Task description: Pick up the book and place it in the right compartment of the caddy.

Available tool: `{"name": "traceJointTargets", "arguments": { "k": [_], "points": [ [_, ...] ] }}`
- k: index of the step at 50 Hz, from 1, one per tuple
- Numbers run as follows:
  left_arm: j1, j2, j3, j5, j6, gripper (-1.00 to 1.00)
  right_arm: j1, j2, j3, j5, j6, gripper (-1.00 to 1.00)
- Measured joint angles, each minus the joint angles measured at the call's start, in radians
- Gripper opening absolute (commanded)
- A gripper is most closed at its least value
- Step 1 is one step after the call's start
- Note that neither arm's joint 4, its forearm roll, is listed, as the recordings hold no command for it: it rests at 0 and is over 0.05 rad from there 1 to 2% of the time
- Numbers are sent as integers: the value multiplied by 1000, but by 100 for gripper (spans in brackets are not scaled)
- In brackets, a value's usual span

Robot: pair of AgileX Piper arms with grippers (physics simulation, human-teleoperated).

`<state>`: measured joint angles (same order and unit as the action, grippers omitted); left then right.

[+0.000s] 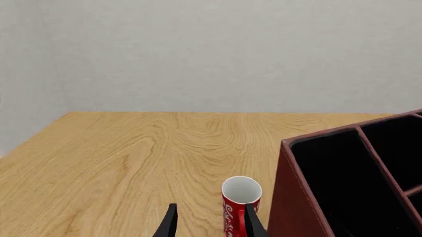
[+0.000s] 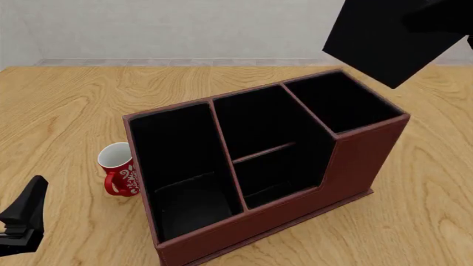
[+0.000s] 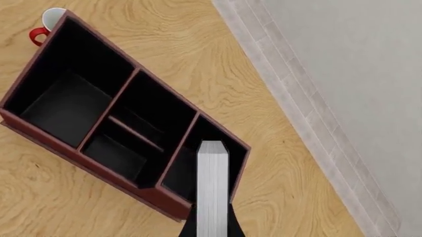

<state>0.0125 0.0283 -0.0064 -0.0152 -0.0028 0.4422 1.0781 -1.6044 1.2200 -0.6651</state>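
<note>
Left gripper (image 1: 209, 222): two slim matte-black fingers (image 1: 170, 224), tapering to points, at bottom centre of left wrist frame. Same gripper (image 2: 22, 219) in front view, lower left corner: black angular wedge over darker grey block. Right gripper (image 3: 212, 227): black finger edges only, bottom centre of right wrist frame. No markings discernible

**Colours on the table**

Reddish-brown leather-look caddy (image 2: 362, 160), black inside. Thin rectangular book (image 3: 212, 190): black covers, white page edge. Left of the caddy, a red ceramic mug (image 2: 118, 169) with white swirls, white inside. Light wood-grain table (image 2: 66, 111); pale grey wall (image 1: 231, 49).
</note>
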Motion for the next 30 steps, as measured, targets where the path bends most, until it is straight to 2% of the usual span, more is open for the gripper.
{"name": "traceJointTargets", "arguments": {
  "k": [30],
  "points": [
    [4,5,-1,-4,1,100,-58,156,-102,0,33,-100]
  ]
}}
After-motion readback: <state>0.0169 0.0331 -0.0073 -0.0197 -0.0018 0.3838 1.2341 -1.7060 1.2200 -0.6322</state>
